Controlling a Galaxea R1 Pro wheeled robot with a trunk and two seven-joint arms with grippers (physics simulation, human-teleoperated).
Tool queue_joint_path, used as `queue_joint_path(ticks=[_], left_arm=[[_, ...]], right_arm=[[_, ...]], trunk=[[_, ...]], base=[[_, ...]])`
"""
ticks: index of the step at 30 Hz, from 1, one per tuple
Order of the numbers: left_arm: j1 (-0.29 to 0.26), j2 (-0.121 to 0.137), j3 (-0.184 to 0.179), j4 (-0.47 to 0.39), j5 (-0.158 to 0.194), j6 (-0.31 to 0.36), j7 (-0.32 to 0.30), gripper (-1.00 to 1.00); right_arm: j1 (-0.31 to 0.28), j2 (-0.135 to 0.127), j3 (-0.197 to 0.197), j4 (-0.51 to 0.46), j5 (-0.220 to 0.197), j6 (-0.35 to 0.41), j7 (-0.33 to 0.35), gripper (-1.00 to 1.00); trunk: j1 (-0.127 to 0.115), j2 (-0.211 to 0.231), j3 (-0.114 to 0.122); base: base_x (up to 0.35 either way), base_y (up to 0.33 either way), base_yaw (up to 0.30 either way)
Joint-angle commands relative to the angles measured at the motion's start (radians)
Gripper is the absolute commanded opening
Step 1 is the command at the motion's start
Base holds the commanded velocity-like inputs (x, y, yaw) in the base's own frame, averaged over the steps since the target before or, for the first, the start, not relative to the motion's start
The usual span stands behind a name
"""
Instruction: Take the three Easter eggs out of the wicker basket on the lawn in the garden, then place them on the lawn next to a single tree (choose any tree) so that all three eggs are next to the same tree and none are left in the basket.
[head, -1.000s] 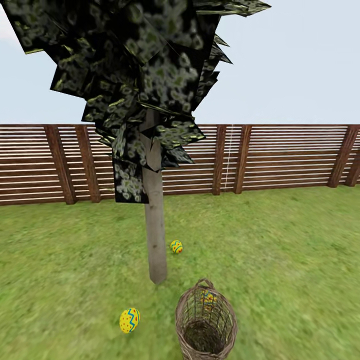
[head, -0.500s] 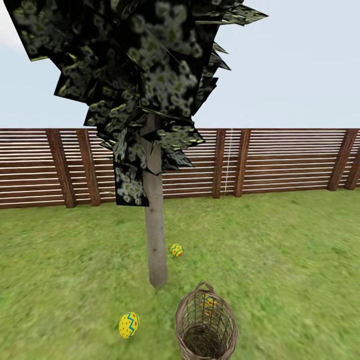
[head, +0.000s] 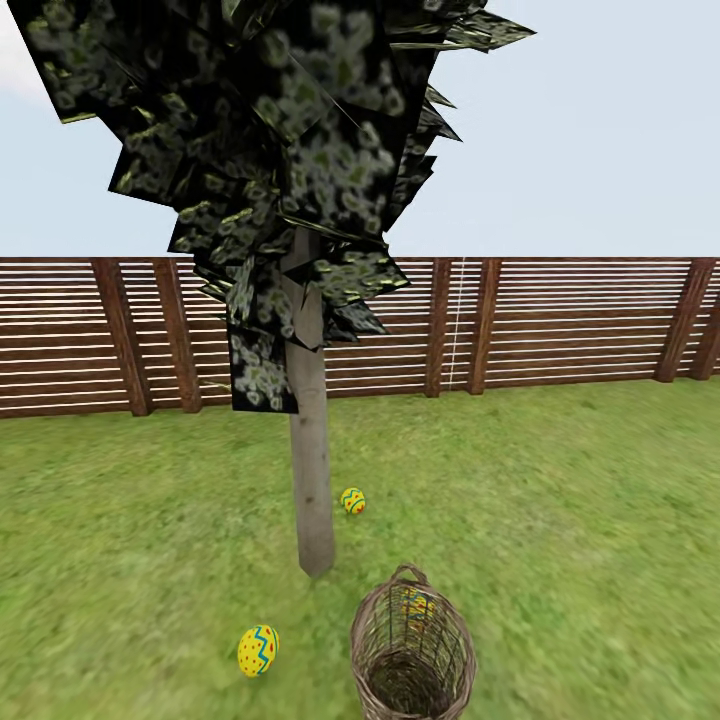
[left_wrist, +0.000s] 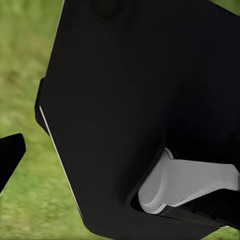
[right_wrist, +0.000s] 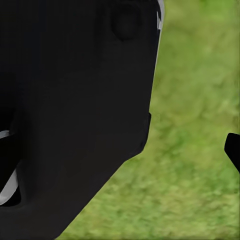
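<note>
eggs (head: 258, 650) (head: 353, 500) on lawn (head: 560, 500) by tree (head: 310, 470) | third behind basket (head: 411, 650) | fingers' state: cannot tell

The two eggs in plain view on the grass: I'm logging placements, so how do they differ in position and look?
The near egg lies left of the basket, in front of the trunk; the far egg sits right of the trunk, closer to it. The near egg looks bigger. Both are yellow with blue and red markings.

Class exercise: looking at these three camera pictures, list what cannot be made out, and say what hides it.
- Wicker basket: its base is cut off by the head view's bottom edge.
- Egg beyond the basket: blurred behind the weave.
- Tree: crown cut by the top edge.
- Both jaws' state: dark robot housing blocks the wrist views.
</note>
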Motion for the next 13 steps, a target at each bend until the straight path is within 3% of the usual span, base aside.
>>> queue_joint_path(ticks=[1, 13], left_arm=[[0.000, 0.000, 0.002, 0.000, 0.008, 0.004, -0.004, 1.00], [0.000, 0.002, 0.003, -0.001, 0.008, 0.004, -0.004, 1.00]], right_arm=[[-0.001, 0.000, 0.002, 0.001, 0.006, -0.001, 0.002, 1.00], [-0.001, 0.000, 0.002, 0.001, 0.005, -0.001, 0.002, 1.00]], trunk=[[0.000, -0.001, -0.001], [0.000, -0.001, -0.001]], base=[[0.000, 0.000, 0.000], [0.000, 0.000, 0.000]])
